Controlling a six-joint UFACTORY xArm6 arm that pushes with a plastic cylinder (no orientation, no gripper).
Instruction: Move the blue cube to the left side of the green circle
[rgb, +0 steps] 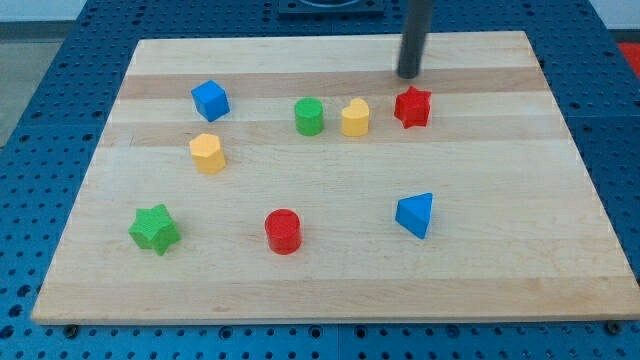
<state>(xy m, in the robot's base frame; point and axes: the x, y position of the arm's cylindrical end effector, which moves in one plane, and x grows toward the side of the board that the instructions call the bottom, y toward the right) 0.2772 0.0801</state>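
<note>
The blue cube (210, 100) sits on the wooden board (480, 280) at the upper left. The green circle (309, 116), a short cylinder, stands to its right near the upper middle, with a clear gap between them. My tip (408, 76) is near the board's top edge at the upper right, just above the red star (412, 107) and well to the right of both the green circle and the blue cube. It touches no block.
A yellow heart (355, 117) stands between the green circle and the red star. A yellow hexagon (208, 153) lies below the blue cube. A green star (154, 229), a red cylinder (283, 231) and a blue triangle (415, 214) lie along the lower part.
</note>
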